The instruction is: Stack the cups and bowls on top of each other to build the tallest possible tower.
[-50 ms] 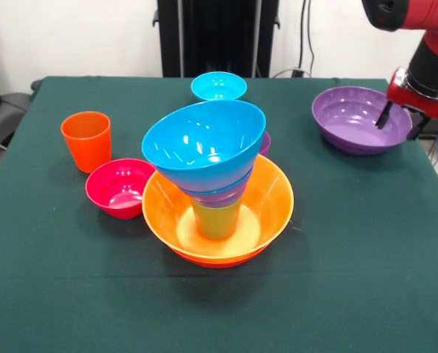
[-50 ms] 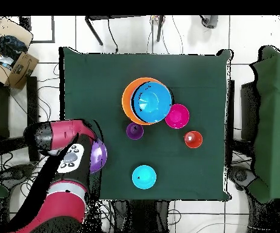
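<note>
The gripper (image 1: 400, 121) sits at the purple bowl (image 1: 355, 118) on the table's edge. In the front view one dark finger reaches down inside the bowl and the other stands outside the rim, so the jaws straddle the wall; they are not closed on it. The tower (image 1: 212, 169) stands at the middle of the green table (image 1: 57, 294): a yellow-orange bowl (image 1: 270, 198) nested in an orange-red one forms the base, a lime green cup (image 1: 216, 219) stands upright in it, and a sky-blue bowl (image 1: 204, 143) rests tilted on top, with darker bands beneath it. An orange cup (image 1: 87, 140), a magenta bowl (image 1: 120, 187) and a cyan bowl (image 1: 219, 86) stand apart. In the overhead view the arm covers most of the purple bowl (image 2: 99, 155), which lies well apart from the tower (image 2: 148, 101); a purple cup (image 2: 134, 130) stands just beside the base. Risk: a thin-rim pinch may let the broad bowl swing or slip in transit. Setting it on the tilted sky-blue bowl could slide it off or topple the column, since the narrow cup gives little support.
</note>
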